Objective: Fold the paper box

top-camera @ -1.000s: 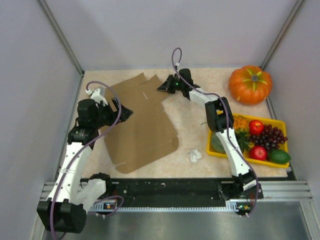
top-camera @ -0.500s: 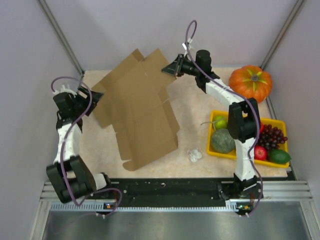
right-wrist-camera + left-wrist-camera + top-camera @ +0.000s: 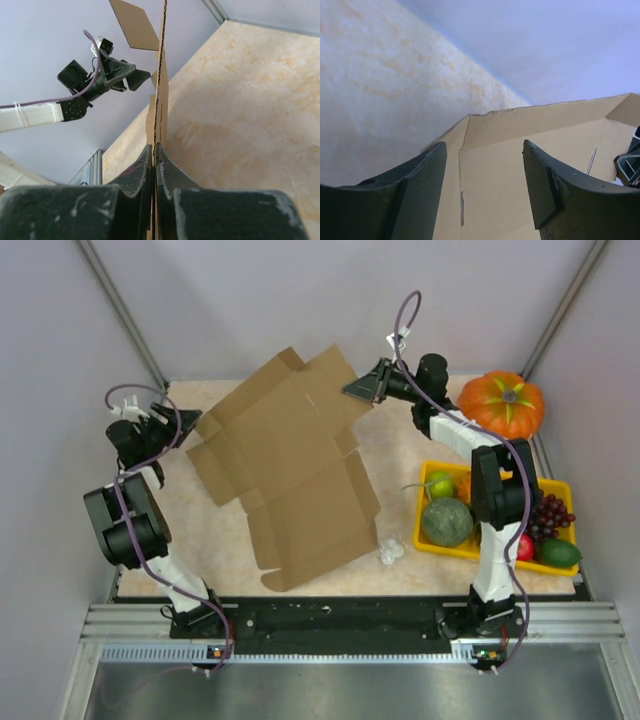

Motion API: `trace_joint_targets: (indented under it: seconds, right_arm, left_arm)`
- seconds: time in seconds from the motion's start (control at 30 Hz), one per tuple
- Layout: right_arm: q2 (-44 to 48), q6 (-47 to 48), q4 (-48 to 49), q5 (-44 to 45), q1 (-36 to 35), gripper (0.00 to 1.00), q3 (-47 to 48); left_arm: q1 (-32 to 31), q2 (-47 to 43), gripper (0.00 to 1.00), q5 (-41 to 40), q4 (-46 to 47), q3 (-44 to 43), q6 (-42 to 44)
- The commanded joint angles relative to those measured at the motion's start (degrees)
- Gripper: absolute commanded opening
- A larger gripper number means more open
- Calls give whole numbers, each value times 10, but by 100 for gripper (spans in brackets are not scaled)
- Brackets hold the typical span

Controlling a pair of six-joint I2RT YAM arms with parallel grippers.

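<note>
Your right gripper [image 3: 360, 390] is pinching the paper box [image 3: 300, 475] at its far right corner, with both fingers [image 3: 142, 167] pressing together on the sheet's thin edge. Your left gripper [image 3: 188, 426] is hanging with its jaws spread wide beside the sheet's left flap, near the far left corner of the worktop [image 3: 400, 455]. You cannot tell whether it is touching. The brown sheet is lying unfolded, tilting up at its far side, its near edge resting by the front edge.

Bright, even light; soft shadows; wrist views blur close up
</note>
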State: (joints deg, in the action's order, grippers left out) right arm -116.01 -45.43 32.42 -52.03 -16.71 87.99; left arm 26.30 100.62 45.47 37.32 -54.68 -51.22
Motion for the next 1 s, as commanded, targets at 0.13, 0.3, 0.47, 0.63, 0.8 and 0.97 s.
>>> trace_joint_targets:
  seconds: [0.13,0.3,0.47,0.63,0.8,0.97]
  right_arm:
    - [16,-76,155,-39,26,0,-12]
    - [12,-88,166,-38,26,0,-12]
    - [11,-106,190,-36,25,0,-15]
    - [19,-106,184,-38,25,0,-17]
    - [36,-73,137,-38,25,0,-25]
    - [96,65,-36,-11,24,21,-43]
  left_arm:
    - [2,5,73,23,-46,-68,124]
    - [-1,13,76,26,-34,-53,136]
    - [-27,72,76,74,19,-71,83]
    - [-39,85,61,74,121,-57,22]
    - [-41,53,28,64,188,-20,-5]
    - [-51,-46,10,32,104,4,62]
